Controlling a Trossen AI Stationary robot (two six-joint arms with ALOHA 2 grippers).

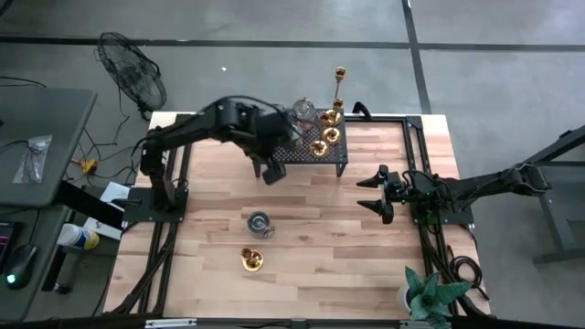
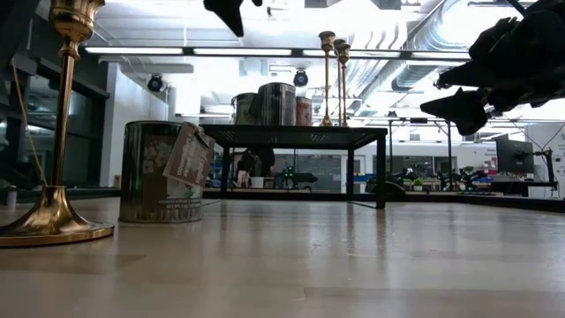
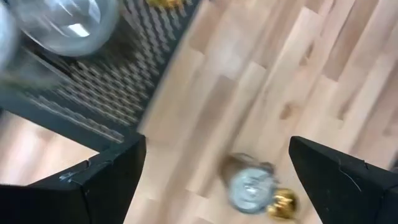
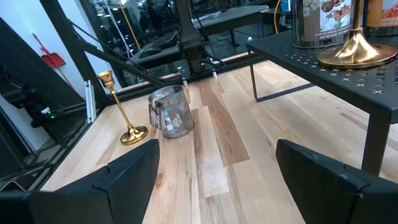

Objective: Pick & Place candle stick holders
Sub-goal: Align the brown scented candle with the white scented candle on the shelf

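A silvery cup (image 1: 259, 222) and a brass candlestick (image 1: 252, 260) are seen standing close together on the bare counter (image 1: 347, 265); further holders are carried on the black perforated stand (image 1: 322, 153). The left end effector (image 1: 271, 172) is held released beside the stand's edge, grasping nothing. The right end effector (image 1: 373, 195) is likewise released, well apart.

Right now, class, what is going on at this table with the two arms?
Neither arm holds anything. The left hand hangs open beside the black stand, which carries several brass and silvery holders. One silvery cup and one brass candlestick stand on the bare table. The right hand waits open at the right.
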